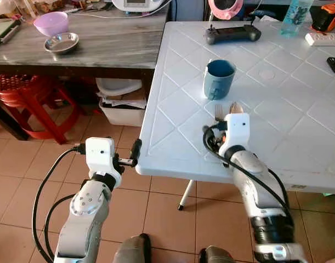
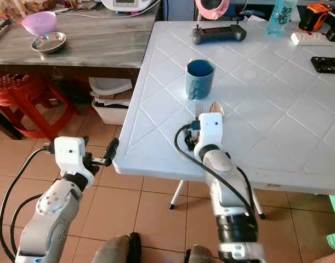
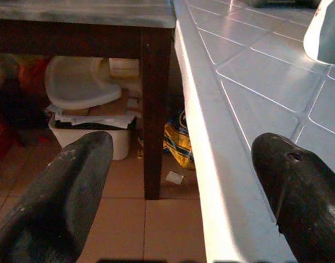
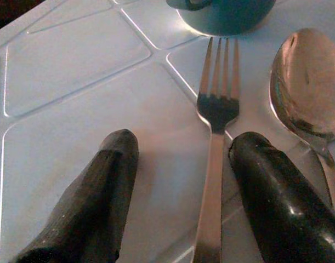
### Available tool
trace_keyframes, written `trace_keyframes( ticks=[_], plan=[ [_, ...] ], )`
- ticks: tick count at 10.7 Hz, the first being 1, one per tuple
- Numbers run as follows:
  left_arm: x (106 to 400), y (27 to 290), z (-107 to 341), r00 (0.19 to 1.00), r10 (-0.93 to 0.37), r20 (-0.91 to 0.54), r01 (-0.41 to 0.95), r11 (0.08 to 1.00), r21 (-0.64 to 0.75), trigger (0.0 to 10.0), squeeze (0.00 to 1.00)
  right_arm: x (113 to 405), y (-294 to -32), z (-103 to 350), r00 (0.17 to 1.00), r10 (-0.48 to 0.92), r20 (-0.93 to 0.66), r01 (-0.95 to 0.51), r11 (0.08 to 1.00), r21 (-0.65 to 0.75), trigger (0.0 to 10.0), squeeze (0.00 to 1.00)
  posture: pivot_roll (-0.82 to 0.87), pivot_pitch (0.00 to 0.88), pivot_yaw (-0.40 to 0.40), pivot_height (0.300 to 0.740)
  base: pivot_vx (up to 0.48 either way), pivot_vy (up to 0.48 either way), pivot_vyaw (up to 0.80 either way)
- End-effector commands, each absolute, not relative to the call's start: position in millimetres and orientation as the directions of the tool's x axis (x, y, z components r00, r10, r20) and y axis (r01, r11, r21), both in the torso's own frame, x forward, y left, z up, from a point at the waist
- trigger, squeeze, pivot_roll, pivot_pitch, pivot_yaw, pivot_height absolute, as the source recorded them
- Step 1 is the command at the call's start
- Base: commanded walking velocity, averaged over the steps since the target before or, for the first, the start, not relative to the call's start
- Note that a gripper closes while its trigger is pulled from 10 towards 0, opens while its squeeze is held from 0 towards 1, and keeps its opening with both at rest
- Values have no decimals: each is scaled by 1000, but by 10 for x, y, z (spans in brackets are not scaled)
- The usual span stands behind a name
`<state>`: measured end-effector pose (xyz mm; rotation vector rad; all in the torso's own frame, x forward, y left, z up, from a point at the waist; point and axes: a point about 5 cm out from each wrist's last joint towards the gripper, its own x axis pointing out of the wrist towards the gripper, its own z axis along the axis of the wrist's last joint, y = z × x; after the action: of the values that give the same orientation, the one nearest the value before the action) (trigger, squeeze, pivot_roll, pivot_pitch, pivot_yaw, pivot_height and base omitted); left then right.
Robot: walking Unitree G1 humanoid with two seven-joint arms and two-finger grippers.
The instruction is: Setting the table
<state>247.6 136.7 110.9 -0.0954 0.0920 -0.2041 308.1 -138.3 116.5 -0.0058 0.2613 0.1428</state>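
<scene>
Fork: fork (image 4: 214, 164) lies flat on the white table (image 1: 299, 137), a little in from its near edge, tines toward the blue mug (image 1: 219, 78); the mug stands just beyond the tines.
White table: its near-left corner juts toward the robot; open surface runs right of the cutlery along the near edge.
Wooden table: wooden table (image 1: 101, 44) stands to the left, its corner close to the white table's left edge, with a purple bowl (image 1: 51, 23) and a steel bowl (image 1: 61, 42) near its far-left part.
Red stool: red stool (image 1: 24, 96) sits on the floor under the wooden table's near edge.
Far edge: controller (image 1: 233, 34), bottle (image 1: 296, 16) and power strip (image 1: 323, 38).
Right gripper: right gripper (image 4: 181, 159), fingers spread wide, straddles the fork's handle without closing on it.
Left gripper: left gripper (image 3: 183, 181), fingers wide apart, empty, at the near-left corner, one finger (image 3: 299, 192) over the top, the other beside the edge.
Spoon: spoon (image 4: 307, 87) lies just beside the fork, on the side away from the left edge.
</scene>
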Motion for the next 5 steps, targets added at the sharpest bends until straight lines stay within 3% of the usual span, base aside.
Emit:
trace_keyframes(
  ticks=[1,5],
  plan=[
    [2451,1380,1115,972,-220,-85,211,972,-100,10000,0,2988,-1395,973,924,137,-358,-135,990,33,0,0,65,170,85,740,0,0,0],
    [2447,1367,1115,967,-238,-88,229,968,-100,10000,0,2980,-1591,887,901,102,-422,-97,995,32,0,0,60,176,89,740,0,0,0]
  ],
)
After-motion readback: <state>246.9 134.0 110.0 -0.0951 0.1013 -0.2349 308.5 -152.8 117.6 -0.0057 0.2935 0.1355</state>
